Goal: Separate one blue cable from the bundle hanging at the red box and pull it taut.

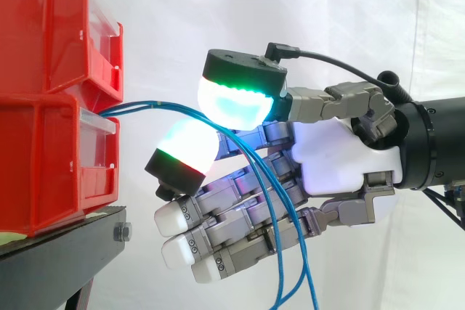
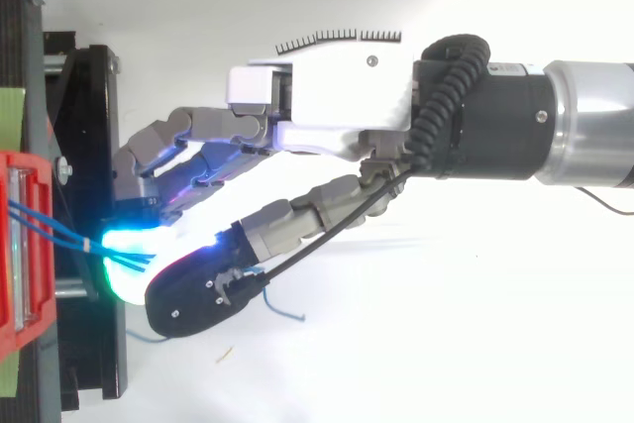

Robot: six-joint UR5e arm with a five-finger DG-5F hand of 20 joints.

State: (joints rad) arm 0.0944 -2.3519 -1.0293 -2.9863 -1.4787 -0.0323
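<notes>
Cables [image 1: 156,106] hanging before my hand [image 1: 341,161] sit pinched between my pads [image 1: 232,103] just beside the box [image 1: 58,168]; holding two could drag both taut, not one.

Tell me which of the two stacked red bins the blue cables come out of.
The lower red bin: the blue cables leave over its front lip, just beneath the upper red bin.

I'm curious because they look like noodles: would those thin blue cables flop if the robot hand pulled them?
Probably floppy: the thin blue cables sag in loose curves from the red plastic box. Likely light, being so thin. They may slip; the coating looks smooth.
</notes>
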